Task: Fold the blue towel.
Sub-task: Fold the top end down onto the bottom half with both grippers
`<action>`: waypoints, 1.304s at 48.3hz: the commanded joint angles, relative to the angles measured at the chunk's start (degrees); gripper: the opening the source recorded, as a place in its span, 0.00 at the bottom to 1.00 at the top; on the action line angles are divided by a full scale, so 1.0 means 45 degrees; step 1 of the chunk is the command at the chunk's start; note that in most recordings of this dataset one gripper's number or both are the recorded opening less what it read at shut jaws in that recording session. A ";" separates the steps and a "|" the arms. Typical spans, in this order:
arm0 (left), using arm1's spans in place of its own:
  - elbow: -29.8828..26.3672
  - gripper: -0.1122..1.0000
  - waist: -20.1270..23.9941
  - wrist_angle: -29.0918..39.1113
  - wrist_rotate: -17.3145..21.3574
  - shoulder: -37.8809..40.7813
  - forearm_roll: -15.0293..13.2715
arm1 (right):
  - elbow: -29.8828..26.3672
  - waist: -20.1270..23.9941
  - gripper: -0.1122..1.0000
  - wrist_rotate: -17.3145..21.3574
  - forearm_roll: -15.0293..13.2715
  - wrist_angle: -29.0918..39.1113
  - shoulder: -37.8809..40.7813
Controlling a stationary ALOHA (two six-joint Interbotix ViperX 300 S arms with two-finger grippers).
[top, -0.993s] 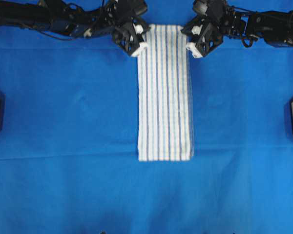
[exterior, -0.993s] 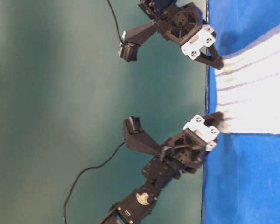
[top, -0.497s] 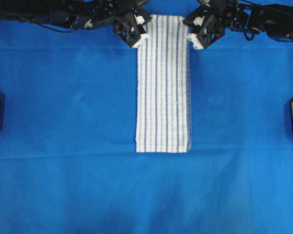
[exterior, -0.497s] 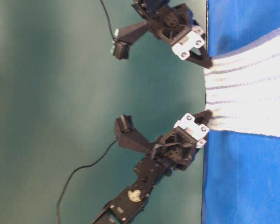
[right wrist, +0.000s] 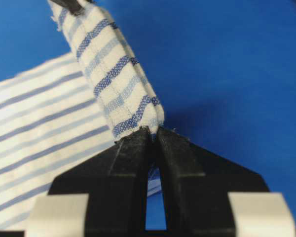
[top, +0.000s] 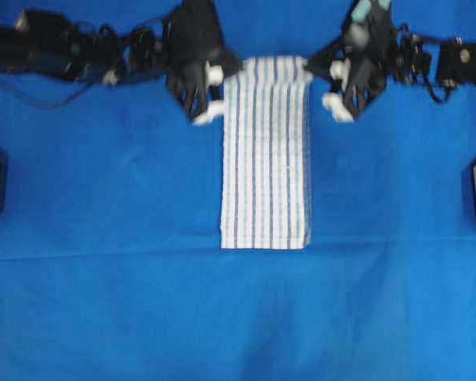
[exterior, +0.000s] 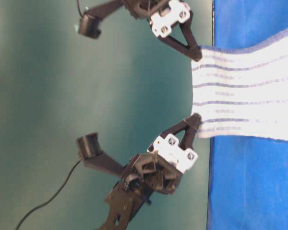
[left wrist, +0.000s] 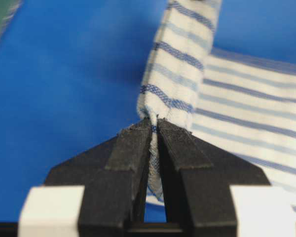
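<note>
No text, label, brand, number or sign can be read in any of the views. The white woven towel with dark-blue and light-blue stripes [top: 266,159] carries only its stripe pattern, with no tag or printing showing. The plain blue sheet over the desk [top: 103,302] is unmarked. The black arms and their white plastic brackets show screw heads but no lettering that can be made out; the overhead view is too blurred there to tell more.
</note>
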 commanded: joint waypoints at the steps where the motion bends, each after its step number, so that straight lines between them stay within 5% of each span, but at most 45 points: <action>1: 0.0273 0.12 -0.0469 -0.0234 -0.0039 -0.0605 0.0020 | 0.0234 0.0645 0.16 -0.0020 0.0234 0.0313 -0.0742; 37: 0.1211 0.12 -0.5137 -0.0430 -0.0508 -0.0449 -0.0020 | 0.0859 0.6250 0.16 -0.0020 0.2871 0.1270 -0.0527; 63: 0.1230 0.12 -0.5371 -0.0449 -0.1387 0.0273 -0.0039 | 0.0508 0.6836 0.16 -0.0020 0.3496 0.1230 0.0645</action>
